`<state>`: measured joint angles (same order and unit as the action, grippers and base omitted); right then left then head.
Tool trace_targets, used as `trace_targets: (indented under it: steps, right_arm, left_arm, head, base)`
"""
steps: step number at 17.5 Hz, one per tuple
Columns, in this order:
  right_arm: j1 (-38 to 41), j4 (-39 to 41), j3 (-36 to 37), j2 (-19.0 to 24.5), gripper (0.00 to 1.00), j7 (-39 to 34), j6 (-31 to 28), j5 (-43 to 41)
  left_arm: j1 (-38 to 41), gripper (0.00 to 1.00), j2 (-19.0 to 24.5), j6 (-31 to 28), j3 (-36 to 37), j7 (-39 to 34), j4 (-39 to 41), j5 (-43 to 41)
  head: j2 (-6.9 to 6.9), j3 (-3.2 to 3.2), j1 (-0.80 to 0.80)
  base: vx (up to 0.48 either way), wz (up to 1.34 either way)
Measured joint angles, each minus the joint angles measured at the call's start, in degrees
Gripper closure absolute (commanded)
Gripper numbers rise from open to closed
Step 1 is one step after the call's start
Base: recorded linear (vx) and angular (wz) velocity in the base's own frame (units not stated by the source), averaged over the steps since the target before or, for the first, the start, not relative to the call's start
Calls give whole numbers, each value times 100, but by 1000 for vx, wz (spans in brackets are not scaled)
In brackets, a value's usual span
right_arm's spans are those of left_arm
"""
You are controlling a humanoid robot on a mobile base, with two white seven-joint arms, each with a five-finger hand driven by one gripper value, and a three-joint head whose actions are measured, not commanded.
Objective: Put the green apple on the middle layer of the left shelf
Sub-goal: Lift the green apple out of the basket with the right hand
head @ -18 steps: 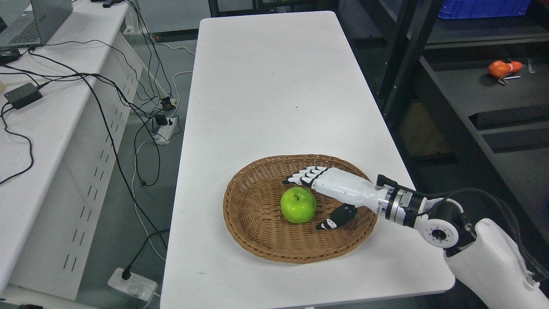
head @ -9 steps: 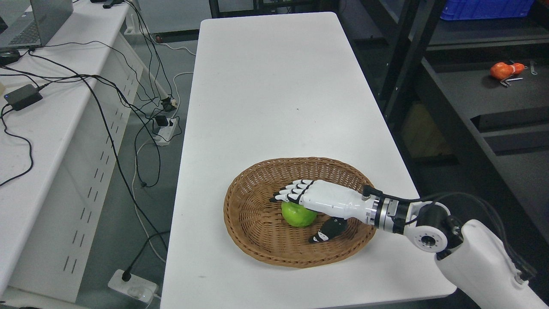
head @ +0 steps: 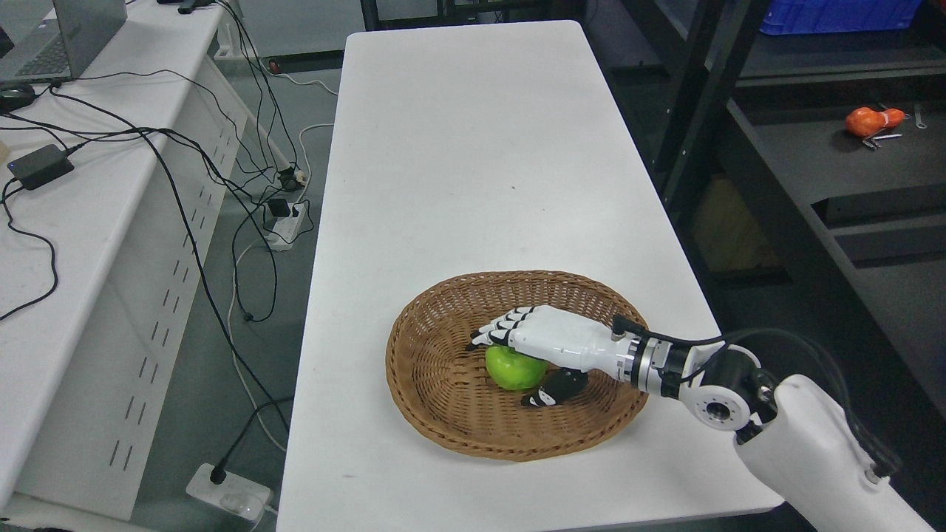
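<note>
The green apple (head: 508, 372) lies in the middle of a round wicker basket (head: 436, 425) on the white table (head: 458, 148). My right hand (head: 505, 371) reaches in from the lower right and sits over the apple. Its four fingers (head: 497, 335) stretch across the apple's top and hide its upper part. The thumb (head: 550, 390) lies low at the apple's right side. The fingers are extended, not curled tight, and the apple rests in the basket. The left arm is out of sight.
A dark metal shelf (head: 813, 155) stands to the right of the table, with an orange object (head: 868, 120) on one layer. A white desk (head: 66, 214) with a laptop, a power brick and many cables stands to the left. A power strip (head: 225, 491) lies on the floor.
My right hand has moved left from beside the apple to over its top, and the thumb has closed in toward the apple's right side. The apple has stayed in the basket.
</note>
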<state>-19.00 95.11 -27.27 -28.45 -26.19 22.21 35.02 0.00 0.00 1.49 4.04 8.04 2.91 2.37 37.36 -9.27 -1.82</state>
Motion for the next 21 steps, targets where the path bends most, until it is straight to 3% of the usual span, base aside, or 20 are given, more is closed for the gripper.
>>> trace_targets:
  steps: [4, 5, 12, 19, 21]
  right_arm:
    - [37, -44, 43, 6, 97, 31, 109, 29]
    - [51, -50, 86, -1, 99, 31, 160, 29]
    - [300, 27, 915, -36, 100, 425, 298, 36]
    - [876, 130, 2161, 365, 100, 3105, -717, 167]
    - [1038, 159, 2426, 507, 100, 3550, -1018, 190]
  left_arm:
    - [0, 0, 0, 0, 0, 0, 0, 0]
    - [0, 0, 0, 0, 0, 0, 0, 0]
    - [0, 0, 0, 0, 0, 0, 0, 0]
    - [-1, 0, 0, 0, 0, 0, 0, 0]
    - [-1, 0, 0, 0, 0, 0, 1, 0]
  head:
    - [0, 0, 0]
    - [0, 0, 0]
    - [0, 0, 0]
    - [0, 0, 0]
    - [0, 0, 0]
  base:
    - [0, 0]
    - [0, 0]
    - [0, 0]
    - [0, -3]
    - [-8, -19]
